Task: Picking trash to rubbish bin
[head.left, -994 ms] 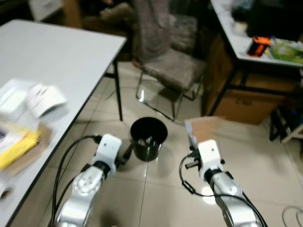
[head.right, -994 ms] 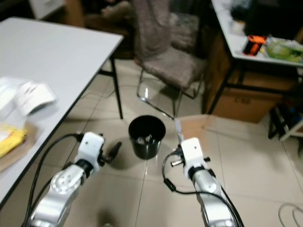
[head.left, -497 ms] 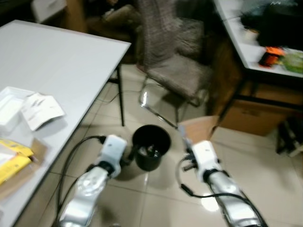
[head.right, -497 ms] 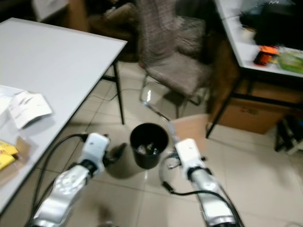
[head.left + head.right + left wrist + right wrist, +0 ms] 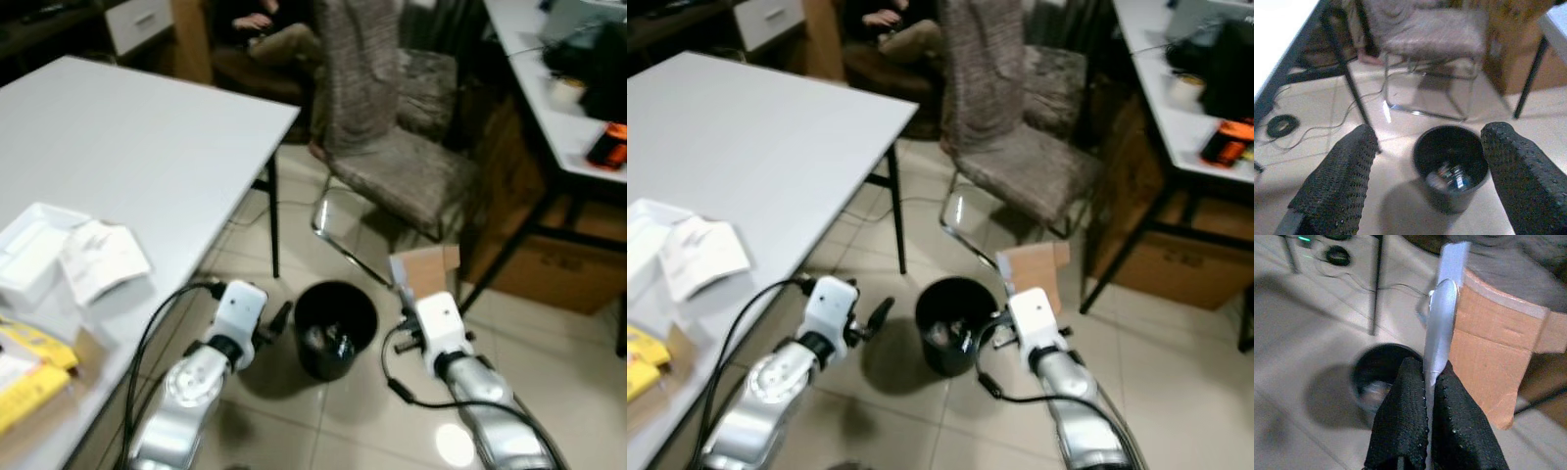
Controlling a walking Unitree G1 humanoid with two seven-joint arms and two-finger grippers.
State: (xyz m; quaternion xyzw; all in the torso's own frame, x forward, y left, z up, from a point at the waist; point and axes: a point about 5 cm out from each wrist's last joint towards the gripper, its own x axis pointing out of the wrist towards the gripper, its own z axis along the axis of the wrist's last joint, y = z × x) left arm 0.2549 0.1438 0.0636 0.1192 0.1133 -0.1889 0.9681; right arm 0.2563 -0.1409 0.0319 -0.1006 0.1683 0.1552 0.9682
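Observation:
A black rubbish bin [image 5: 335,328] stands on the tiled floor between my two arms, with some trash at its bottom [image 5: 1449,177]. My right gripper [image 5: 1426,369] is shut on a flat piece of brown cardboard [image 5: 1493,347] with a silvery strip [image 5: 1442,308] along its edge. It holds the piece upright just to the right of the bin's rim, where the cardboard [image 5: 426,269] rises above the wrist. My left gripper [image 5: 1428,129] is open and empty, low on the bin's left side [image 5: 880,313], its fingers [image 5: 1337,186] spread wide.
A white table [image 5: 118,157] with papers [image 5: 98,259] and yellow packs [image 5: 29,377] is on my left, its dark leg [image 5: 274,225] near the bin. A grey chair [image 5: 392,147] stands behind the bin, a desk [image 5: 558,108] and a cardboard box [image 5: 554,274] at right. A person [image 5: 269,29] sits at the back.
The whole view has shifted, so the camera moved. The bin now lies closer between both grippers. The right gripper still holds the cardboard, nearer the bin's rim.

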